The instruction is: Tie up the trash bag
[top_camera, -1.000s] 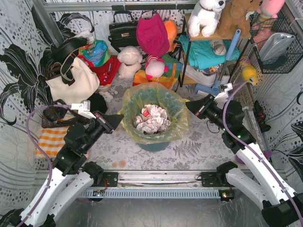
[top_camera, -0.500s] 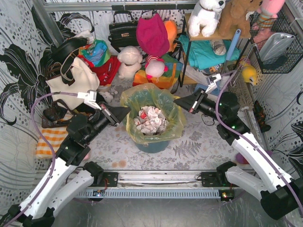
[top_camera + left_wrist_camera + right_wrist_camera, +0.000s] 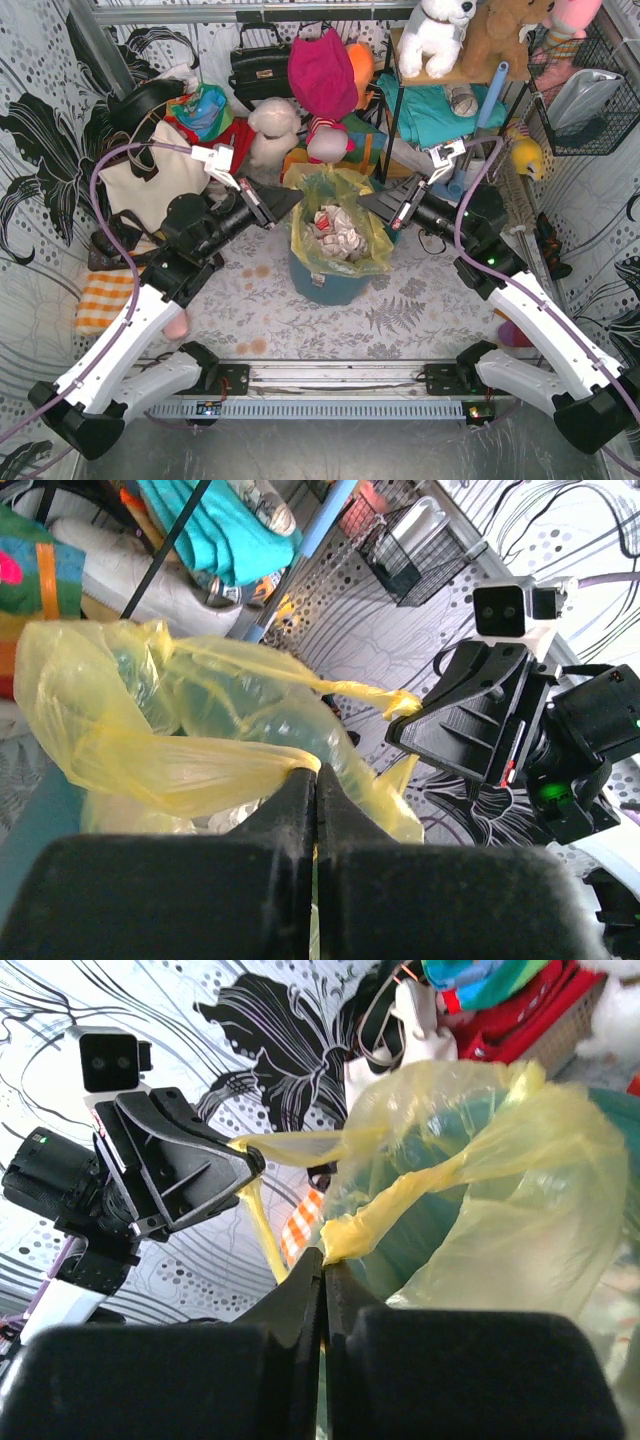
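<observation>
The yellow-green trash bag (image 3: 338,225) sits in the teal bucket (image 3: 322,283) at the table's middle, with crumpled white-and-red paper (image 3: 338,228) showing inside. Its rim is lifted off the bucket and gathered upward. My left gripper (image 3: 293,194) is shut on the bag's left rim, which bunches at its fingertips in the left wrist view (image 3: 313,772). My right gripper (image 3: 368,206) is shut on the right rim, a twisted yellow strand at its tips in the right wrist view (image 3: 325,1252). The bag (image 3: 200,730) stretches between both grippers. Each wrist view shows the opposite gripper holding its strand.
A cream tote bag (image 3: 155,175) with black straps lies at the left. Stuffed toys and clothes (image 3: 322,100) pile at the back. A shelf rack (image 3: 455,110) and a wire basket (image 3: 585,90) stand at the right. An orange checked cloth (image 3: 100,300) lies at the left edge.
Both grippers have moved up and inward toward each other with the bag's rim. The bag's mouth has narrowed and lifted off the bucket's edge.
</observation>
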Tool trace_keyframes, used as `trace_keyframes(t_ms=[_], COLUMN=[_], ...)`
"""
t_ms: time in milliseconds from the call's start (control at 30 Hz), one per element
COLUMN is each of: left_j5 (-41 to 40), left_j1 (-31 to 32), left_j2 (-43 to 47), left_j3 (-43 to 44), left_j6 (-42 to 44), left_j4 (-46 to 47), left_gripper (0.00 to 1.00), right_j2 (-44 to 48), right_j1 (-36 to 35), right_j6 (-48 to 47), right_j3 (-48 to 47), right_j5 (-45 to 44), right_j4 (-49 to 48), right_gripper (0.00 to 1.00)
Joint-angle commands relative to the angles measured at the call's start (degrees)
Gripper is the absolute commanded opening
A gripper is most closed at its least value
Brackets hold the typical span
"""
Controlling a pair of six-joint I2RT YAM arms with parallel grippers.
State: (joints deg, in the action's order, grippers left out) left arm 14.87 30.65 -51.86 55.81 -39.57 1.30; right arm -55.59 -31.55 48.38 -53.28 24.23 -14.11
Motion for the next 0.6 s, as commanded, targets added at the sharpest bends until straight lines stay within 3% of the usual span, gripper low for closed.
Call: trace_keyframes(t_ms=[0, 367, 567], left_j5=[-2.6, -20.11, -18.99], left_j1=[-0.09, -0.28, -0.43], left_j2=[-0.95, -3.51, 0.47], left_j3=[5.51, 10.27, 7.84], left_j6=[3.31, 4.39, 3.69], left_j4=[0.15, -24.61, -23.98], left_gripper=[0.0, 0.0, 0.0], right_j2=[-0.06, -0.16, -1.16], right_j1=[-0.37, -0.4, -0.4], right_j6=[-2.35, -3.07, -0.97], right_j3=[-3.31, -2.57, -0.41], right_j5=[-2.26, -4.54, -4.69], right_j4=[-4.76, -4.62, -6.77], right_gripper=[0.0, 0.0, 0.0])
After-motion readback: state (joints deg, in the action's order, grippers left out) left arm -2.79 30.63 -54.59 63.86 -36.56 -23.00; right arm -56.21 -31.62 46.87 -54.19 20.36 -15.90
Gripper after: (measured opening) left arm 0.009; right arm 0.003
